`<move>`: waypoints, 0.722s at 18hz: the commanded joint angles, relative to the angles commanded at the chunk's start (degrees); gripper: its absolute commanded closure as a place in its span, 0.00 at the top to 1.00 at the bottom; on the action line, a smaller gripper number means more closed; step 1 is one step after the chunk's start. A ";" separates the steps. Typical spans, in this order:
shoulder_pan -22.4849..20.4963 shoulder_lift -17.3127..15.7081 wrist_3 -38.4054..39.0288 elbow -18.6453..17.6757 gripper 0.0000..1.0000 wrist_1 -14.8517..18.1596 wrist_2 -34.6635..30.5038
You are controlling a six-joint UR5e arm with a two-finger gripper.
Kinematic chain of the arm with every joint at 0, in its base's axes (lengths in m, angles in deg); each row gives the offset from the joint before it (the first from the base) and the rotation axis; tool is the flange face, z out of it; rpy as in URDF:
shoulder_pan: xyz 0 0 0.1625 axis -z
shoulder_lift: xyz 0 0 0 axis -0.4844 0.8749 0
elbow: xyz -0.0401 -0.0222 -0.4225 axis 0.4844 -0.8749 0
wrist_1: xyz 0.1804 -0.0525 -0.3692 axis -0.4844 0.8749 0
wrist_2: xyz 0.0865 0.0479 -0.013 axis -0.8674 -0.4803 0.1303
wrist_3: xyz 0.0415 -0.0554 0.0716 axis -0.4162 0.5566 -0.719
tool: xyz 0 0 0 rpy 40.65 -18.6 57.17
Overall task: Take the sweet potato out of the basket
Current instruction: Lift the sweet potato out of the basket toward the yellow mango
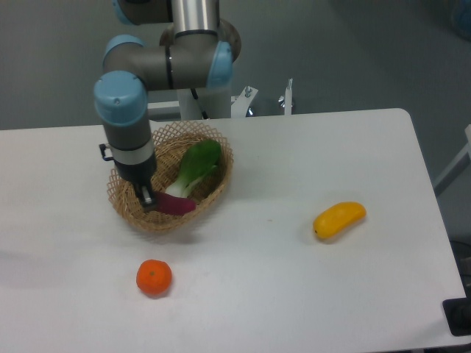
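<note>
White table [294, 147], arm bent downward, end effector [147, 199] clamped on sweet potato [175, 204] over basket [218, 184].

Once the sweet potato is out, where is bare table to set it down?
Bare table lies between the basket and the yellow fruit, and right of the orange. The basket is crowded: gripper, sweet potato, leafy vegetable.

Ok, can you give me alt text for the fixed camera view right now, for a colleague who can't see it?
A robot arm's gripper reaches into a wicker basket and has its jaws at one end of a dark purple sweet potato, beside a green leafy vegetable. On the white table outside the basket sit an orange in front and a yellow fruit off to the side.
</note>
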 joint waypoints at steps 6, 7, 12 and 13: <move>-8.61 1.58 -0.79 2.47 0.37 0.09 -0.09; -10.19 2.19 -0.79 2.73 0.36 0.00 0.00; -15.47 6.50 -0.70 7.03 0.36 0.00 -0.70; -16.61 6.94 -0.79 7.74 0.36 0.09 -1.05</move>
